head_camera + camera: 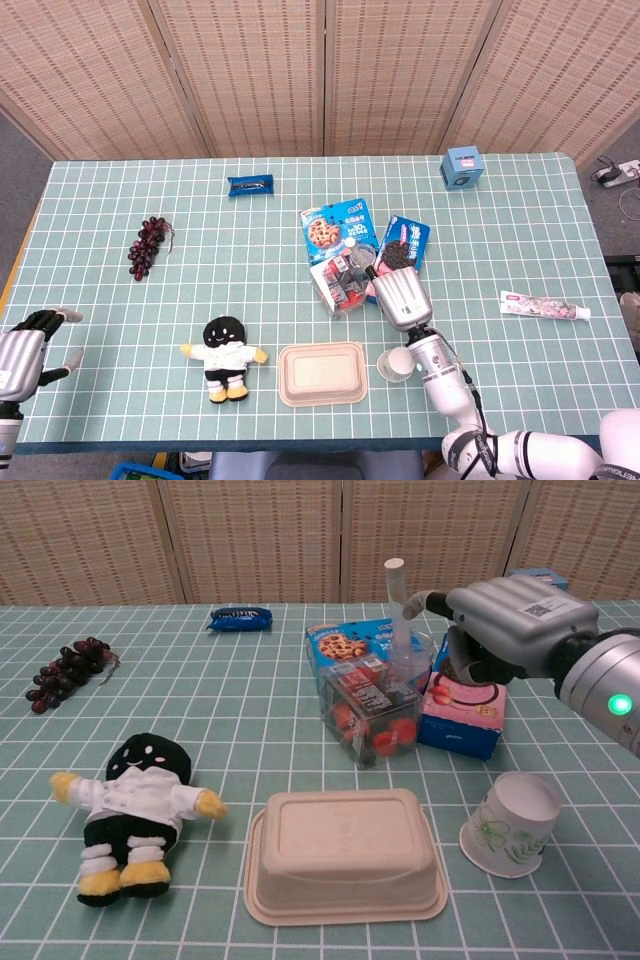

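Chest view: right hand [510,630] holds a clear white-capped bottle [402,630] tilted above the clear snack box [368,715], beside the pink cookie box [462,708]. Left hand [25,340] hovers at the desk [200,290] edge, fingers spread, holding nothing.

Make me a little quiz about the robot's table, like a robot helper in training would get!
1. True or false: the paper cup lies tipped over on the table.
2. What does the right hand touch? A) grapes B) clear bottle C) toothpaste
3. What lies directly left of the beige food tray?

Key:
1. False; it stands upside down.
2. B, the clear bottle with the white cap.
3. The plush doll.
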`<state>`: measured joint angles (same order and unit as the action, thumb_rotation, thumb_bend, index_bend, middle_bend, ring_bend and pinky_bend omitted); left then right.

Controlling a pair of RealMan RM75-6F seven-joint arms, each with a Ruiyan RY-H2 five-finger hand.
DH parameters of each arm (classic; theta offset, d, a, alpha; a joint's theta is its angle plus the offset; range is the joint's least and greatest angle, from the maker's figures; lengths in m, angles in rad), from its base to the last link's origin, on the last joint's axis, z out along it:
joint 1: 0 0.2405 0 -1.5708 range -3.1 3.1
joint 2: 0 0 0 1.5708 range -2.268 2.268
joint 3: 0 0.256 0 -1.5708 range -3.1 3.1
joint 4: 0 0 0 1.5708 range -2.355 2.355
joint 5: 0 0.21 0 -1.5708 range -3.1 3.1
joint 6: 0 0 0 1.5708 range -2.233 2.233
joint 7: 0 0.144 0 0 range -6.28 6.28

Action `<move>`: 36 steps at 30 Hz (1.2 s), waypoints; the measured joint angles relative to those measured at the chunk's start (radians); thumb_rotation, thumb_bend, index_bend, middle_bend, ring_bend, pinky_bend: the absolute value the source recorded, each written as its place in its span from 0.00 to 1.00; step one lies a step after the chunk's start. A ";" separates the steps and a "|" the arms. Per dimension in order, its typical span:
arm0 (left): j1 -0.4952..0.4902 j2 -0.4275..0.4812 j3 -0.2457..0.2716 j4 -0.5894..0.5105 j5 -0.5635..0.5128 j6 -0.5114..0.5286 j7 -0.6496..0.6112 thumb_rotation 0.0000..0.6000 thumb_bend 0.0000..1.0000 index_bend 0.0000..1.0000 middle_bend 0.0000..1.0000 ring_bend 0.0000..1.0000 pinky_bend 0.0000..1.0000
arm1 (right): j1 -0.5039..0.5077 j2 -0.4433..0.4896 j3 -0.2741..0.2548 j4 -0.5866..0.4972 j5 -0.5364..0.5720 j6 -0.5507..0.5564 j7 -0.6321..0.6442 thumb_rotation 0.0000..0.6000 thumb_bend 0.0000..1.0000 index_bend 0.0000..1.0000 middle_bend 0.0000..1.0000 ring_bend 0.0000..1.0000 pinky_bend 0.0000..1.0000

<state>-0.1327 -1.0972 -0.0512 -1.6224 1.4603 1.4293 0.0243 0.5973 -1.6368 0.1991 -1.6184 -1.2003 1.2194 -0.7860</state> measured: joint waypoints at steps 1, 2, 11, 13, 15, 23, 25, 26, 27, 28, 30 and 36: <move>0.000 0.000 0.000 0.001 -0.001 -0.001 0.000 1.00 0.30 0.42 0.34 0.28 0.44 | -0.003 0.005 -0.005 -0.004 -0.005 0.002 0.006 1.00 0.96 0.11 1.00 1.00 1.00; -0.001 0.000 0.000 0.001 -0.001 -0.002 0.000 1.00 0.30 0.42 0.34 0.28 0.44 | -0.007 0.013 -0.014 -0.010 -0.015 0.006 0.015 1.00 0.90 0.11 1.00 1.00 1.00; -0.002 -0.001 0.002 -0.002 0.003 -0.003 0.004 1.00 0.30 0.42 0.34 0.28 0.44 | -0.041 0.045 -0.041 -0.034 -0.104 0.071 0.103 1.00 0.35 0.14 1.00 1.00 1.00; -0.001 0.000 0.003 -0.003 0.005 -0.001 0.005 1.00 0.30 0.42 0.34 0.28 0.44 | -0.047 0.047 -0.038 -0.034 -0.121 0.088 0.133 1.00 0.31 0.15 1.00 1.00 1.00; 0.000 0.001 0.003 -0.005 0.006 0.001 0.004 1.00 0.30 0.42 0.34 0.28 0.44 | -0.053 0.047 -0.031 -0.029 -0.139 0.109 0.166 1.00 0.28 0.17 1.00 1.00 1.00; -0.001 0.002 0.003 -0.005 0.005 -0.001 0.001 1.00 0.30 0.42 0.34 0.28 0.44 | -0.055 0.011 0.032 0.032 -0.159 0.156 0.293 1.00 0.26 0.28 1.00 1.00 1.00; -0.001 0.002 0.002 -0.005 0.004 -0.002 -0.001 1.00 0.30 0.42 0.34 0.28 0.44 | -0.048 -0.005 0.050 0.056 -0.152 0.154 0.325 1.00 0.26 0.31 1.00 1.00 1.00; -0.001 0.002 0.002 -0.005 0.003 -0.001 -0.002 1.00 0.30 0.42 0.34 0.28 0.44 | -0.041 -0.017 0.063 0.074 -0.143 0.148 0.346 1.00 0.26 0.32 1.00 1.00 1.00; -0.001 0.003 0.002 -0.005 0.003 -0.001 -0.004 1.00 0.30 0.42 0.34 0.28 0.44 | -0.036 -0.027 0.073 0.087 -0.134 0.142 0.360 1.00 0.26 0.32 1.00 1.00 1.00; -0.001 0.003 0.002 -0.005 0.003 -0.001 -0.005 1.00 0.30 0.42 0.34 0.28 0.44 | -0.030 -0.035 0.082 0.099 -0.124 0.135 0.372 1.00 0.26 0.32 1.00 1.00 1.00; -0.001 0.004 0.002 -0.005 0.003 -0.001 -0.008 1.00 0.30 0.42 0.34 0.28 0.44 | -0.017 -0.054 0.100 0.124 -0.099 0.116 0.391 1.00 0.26 0.33 1.00 1.00 1.00; -0.001 0.008 0.001 -0.005 0.004 -0.002 -0.018 1.00 0.30 0.42 0.34 0.28 0.44 | 0.013 -0.095 0.131 0.185 -0.047 0.076 0.418 1.00 0.26 0.32 1.00 1.00 1.00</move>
<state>-0.1334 -1.0895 -0.0499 -1.6274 1.4639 1.4277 0.0062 0.6101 -1.7323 0.3303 -1.4331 -1.2472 1.2952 -0.3677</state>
